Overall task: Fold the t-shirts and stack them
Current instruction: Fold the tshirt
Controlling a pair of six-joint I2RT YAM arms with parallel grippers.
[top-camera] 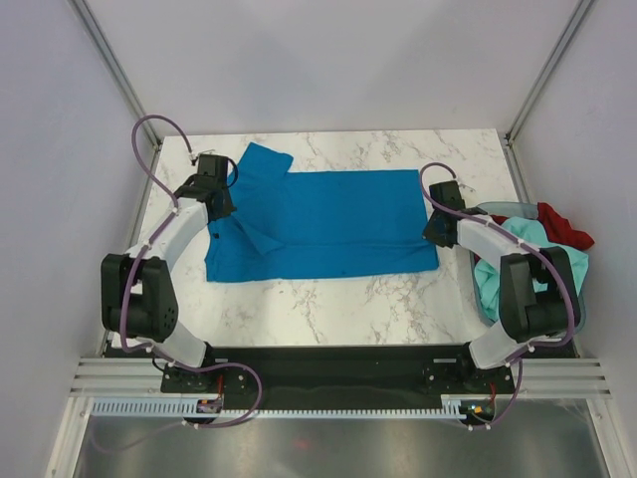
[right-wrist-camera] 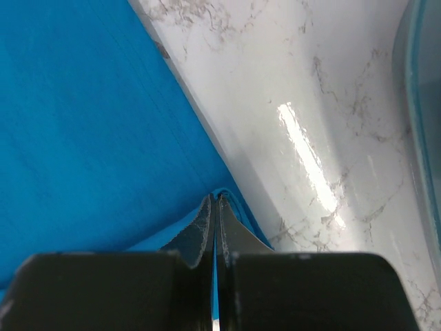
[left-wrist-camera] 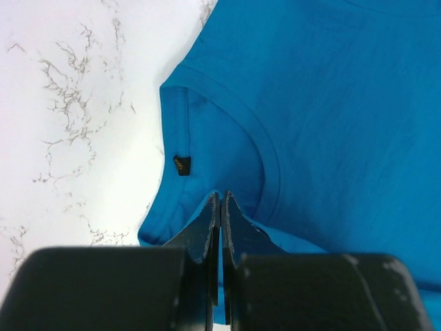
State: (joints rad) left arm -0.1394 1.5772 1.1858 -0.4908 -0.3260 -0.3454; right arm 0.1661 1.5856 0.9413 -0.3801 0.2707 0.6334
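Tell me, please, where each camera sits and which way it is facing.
Top external: above and behind the bases, looking down on the table, blue t-shirt, left arm and right arm.
Left wrist: on the left arm, looking along the shut left pincer at the shirt's collar.
Right wrist: on the right arm, looking along the shut right pincer at the shirt's edge, with the basket rim beyond.
Shared: both wrist views show the blue t-shirt on the table.

Both arms reach forward from their bases with elbows bowed outward and wrists pitched down, left gripper (left-wrist-camera: 220, 200) and right gripper (right-wrist-camera: 215, 200) facing inward, each with jaws pinched together on an edge of the blue t-shirt (top-camera: 328, 224).
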